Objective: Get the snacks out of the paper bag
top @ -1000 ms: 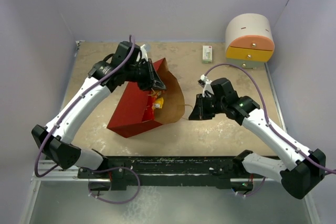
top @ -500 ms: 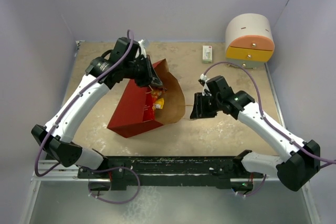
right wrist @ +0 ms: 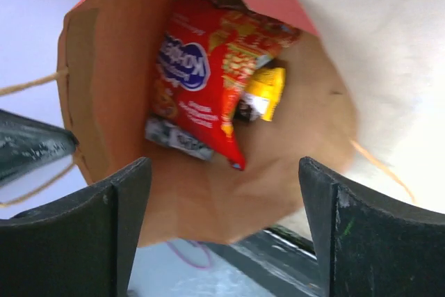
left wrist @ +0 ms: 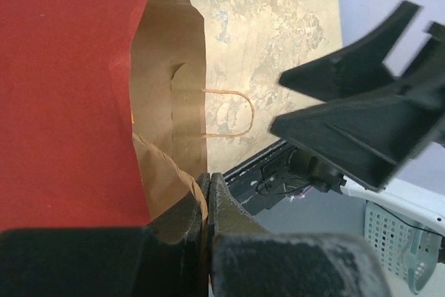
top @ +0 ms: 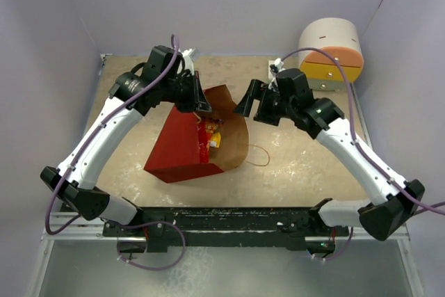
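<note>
The paper bag [top: 177, 149] lies on its side at the table's middle, red outside, its brown mouth facing right. My left gripper [top: 203, 106] is shut on one of the bag's string handles; in the left wrist view the gripper [left wrist: 208, 180] pinches brown string [left wrist: 163, 172]. Inside lie the snacks [top: 209, 134]: a red crisp packet [right wrist: 201, 81], a yellow bar [right wrist: 268, 93] and a silver wrapper [right wrist: 174, 140]. My right gripper [top: 249, 102] hangs open above and just right of the mouth. In the right wrist view the gripper [right wrist: 222, 165] has nothing between its fingers.
A white round-topped mini chest [top: 331, 52] with orange and yellow drawers stands at the back right. A small white box [top: 274, 69] lies left of it. The bag's other string handle [top: 259, 154] rests on the table right of the mouth.
My right gripper opened, let go of the bag's string handle, and rose toward the back, over the mouth. The handle dropped onto the table. My left gripper stayed shut on the other handle.
</note>
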